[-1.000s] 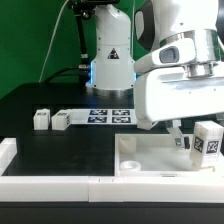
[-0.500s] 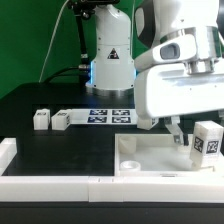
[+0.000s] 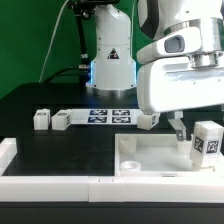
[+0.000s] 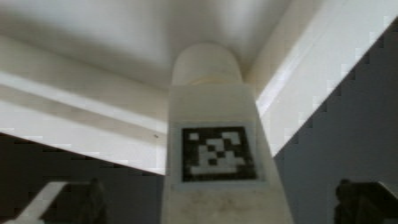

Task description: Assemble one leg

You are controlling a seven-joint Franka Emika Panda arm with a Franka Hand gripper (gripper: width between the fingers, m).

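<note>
The gripper [image 4: 205, 204] was spread wide. In the wrist view its two dark fingertips [image 4: 45, 203] showed only as blurred shapes, cut off at the frame's edge, with clear gaps between them and the leg [image 4: 214, 120]. It pinched nothing. From outside only one finger could be made out under the arm's [image 3: 180, 85] bulky white body; the other was hidden.

The leg stood upright between the fingers, its square tag facing the wrist camera. In the exterior view it rose from the corner of the panel [image 3: 155, 152] on the exterior view's right, tag forward. Whether its foot sat in a socket could not be told.

Round sockets were visible on the panel, one of them near its front corner. A pair of legs [image 3: 50, 120] sat side by side on the black table [image 3: 50, 150], well apart on the exterior view's left. A fourth block [image 3: 147, 120], half covered by the arm, lay just beside the marker board [image 3: 110, 115], whose four tags could be counted. That made four legs, if that block was one.
</note>
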